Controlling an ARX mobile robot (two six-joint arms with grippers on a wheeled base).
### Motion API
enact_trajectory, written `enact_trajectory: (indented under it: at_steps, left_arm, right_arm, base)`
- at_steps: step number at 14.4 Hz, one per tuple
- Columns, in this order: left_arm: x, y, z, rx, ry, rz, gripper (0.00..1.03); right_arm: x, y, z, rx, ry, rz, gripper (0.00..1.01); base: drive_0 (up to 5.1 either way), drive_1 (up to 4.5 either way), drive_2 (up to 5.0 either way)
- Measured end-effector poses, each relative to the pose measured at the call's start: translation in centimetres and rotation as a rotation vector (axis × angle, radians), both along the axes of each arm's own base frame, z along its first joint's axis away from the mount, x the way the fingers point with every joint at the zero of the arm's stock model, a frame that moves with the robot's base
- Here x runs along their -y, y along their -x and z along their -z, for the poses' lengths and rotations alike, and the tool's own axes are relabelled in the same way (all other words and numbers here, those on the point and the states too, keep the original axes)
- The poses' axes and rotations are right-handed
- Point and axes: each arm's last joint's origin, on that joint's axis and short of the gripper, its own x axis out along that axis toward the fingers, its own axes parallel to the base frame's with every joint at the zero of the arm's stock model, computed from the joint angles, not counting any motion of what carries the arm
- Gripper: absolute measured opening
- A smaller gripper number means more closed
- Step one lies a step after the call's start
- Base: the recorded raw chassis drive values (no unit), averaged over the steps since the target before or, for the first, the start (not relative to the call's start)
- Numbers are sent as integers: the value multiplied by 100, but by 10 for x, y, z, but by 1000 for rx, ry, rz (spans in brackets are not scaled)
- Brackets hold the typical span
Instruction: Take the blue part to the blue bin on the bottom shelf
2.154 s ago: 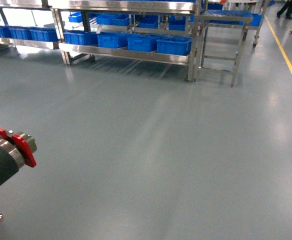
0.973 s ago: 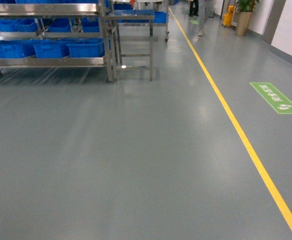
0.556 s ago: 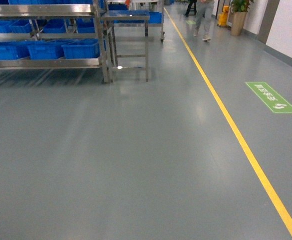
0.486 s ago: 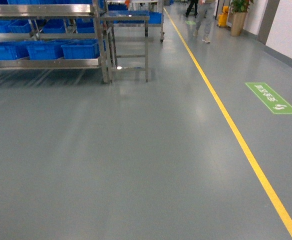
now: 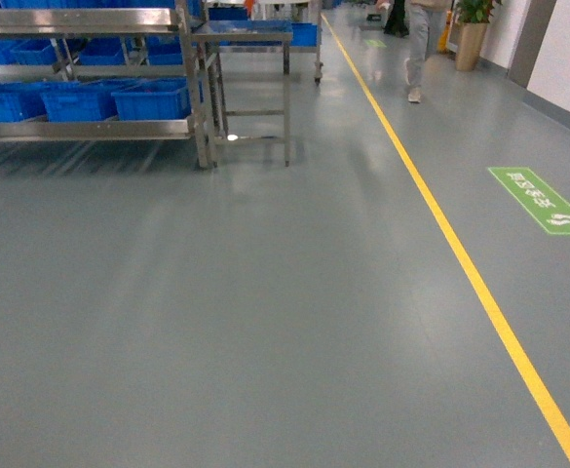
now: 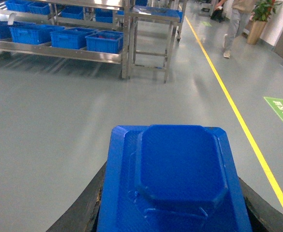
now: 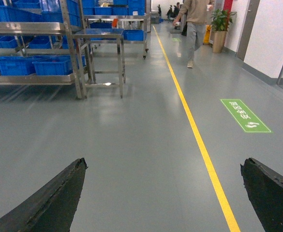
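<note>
The blue part [image 6: 175, 179], a flat blue plastic piece with a raised octagonal middle, fills the lower left wrist view. My left gripper [image 6: 172, 203] is shut on it, black fingers [image 6: 85, 210] showing on either side. My right gripper [image 7: 163, 169] is open over bare floor with nothing between its fingers. Neither gripper shows in the head view. The bottom shelf [image 5: 80, 130] of the steel rack lies far off at the upper left and carries blue bins [image 5: 153, 99]. The shelf [image 6: 59, 52] and its bins [image 6: 104, 41] also appear in the left wrist view.
A small steel table [image 5: 250, 34] stands at the rack's right end. A yellow floor line [image 5: 460, 263] runs from the far aisle to the lower right, with a green floor sign [image 5: 543, 200] beyond it. A person [image 5: 423, 49] walks near the line. Wide grey floor lies between me and the rack.
The head view has swung right: the rack went from top centre to the upper left, and the green sign came into view. The person has walked closer.
</note>
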Motion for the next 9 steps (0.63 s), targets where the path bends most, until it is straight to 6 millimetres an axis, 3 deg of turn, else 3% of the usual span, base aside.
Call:
enact_trajectory:
  at_steps: [9]
  left_arm:
    - [0, 0, 0, -1, -1, 2, 44]
  right_arm:
    - [0, 0, 0, 0, 0, 0, 98]
  base:
    - [-3, 422, -429]
